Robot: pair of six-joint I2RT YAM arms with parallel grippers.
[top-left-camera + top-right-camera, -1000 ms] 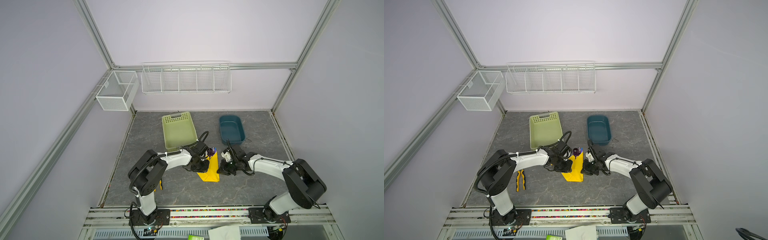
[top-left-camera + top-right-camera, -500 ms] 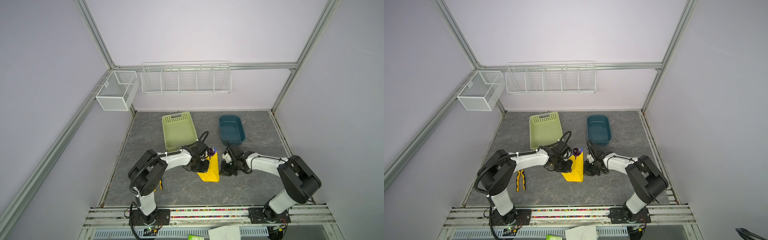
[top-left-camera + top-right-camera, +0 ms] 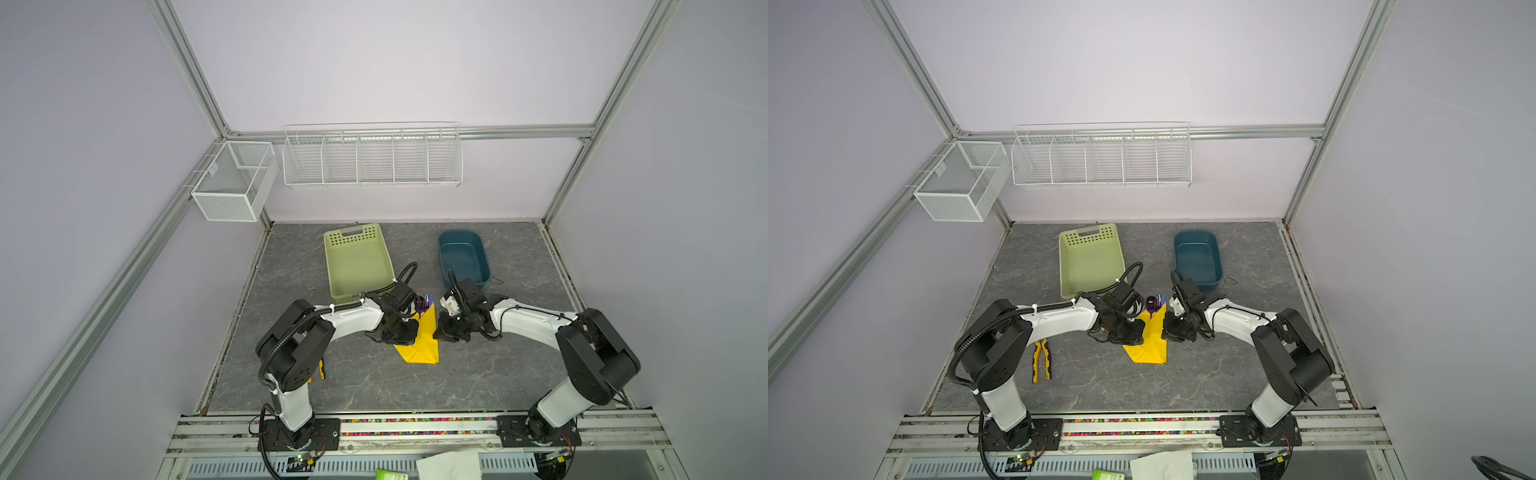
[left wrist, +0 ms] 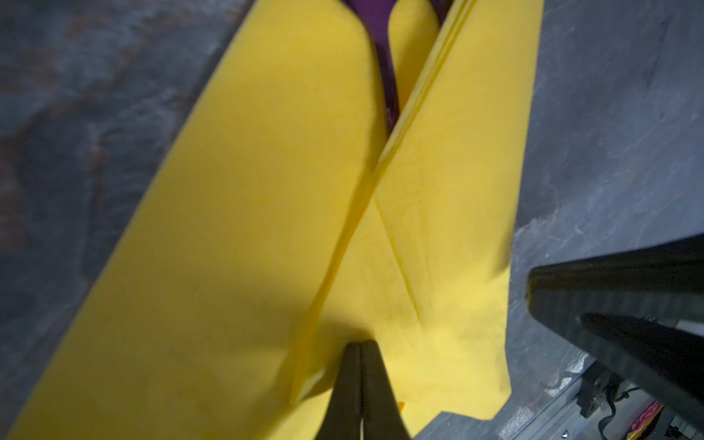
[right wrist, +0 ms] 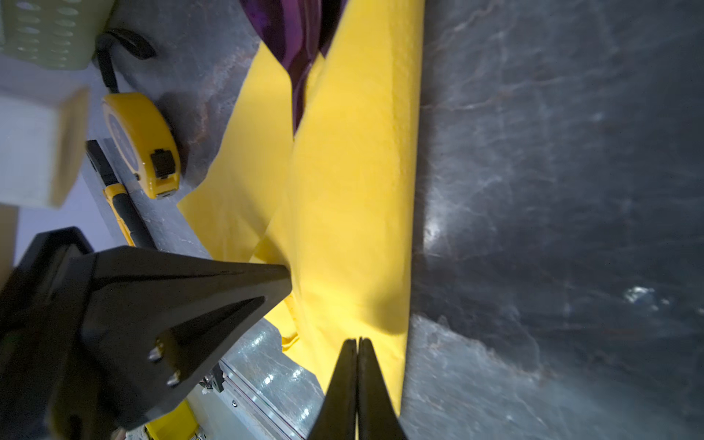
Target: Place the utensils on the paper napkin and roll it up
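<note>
The paper napkin [image 3: 424,345] lies mid-worktop [image 3: 374,386], folded to a strip, its long axis front to back. The purple heads of the utensils [image 3: 422,303] point to the far end. The left fingers [image 4: 348,381] and right fingers [image 5: 343,381] are clenched, their tips on the napkin, which is unmoved since a second ago.

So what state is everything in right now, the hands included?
paper napkin: folded over from both sides
utensils: wrapped inside, purple heads poking out
left hand: shut, tip on the napkin
right hand: shut, tip at the napkin's edge
green basket: empty
blue tub: empty
tape measure: tape retracted
pliers: closed
</note>
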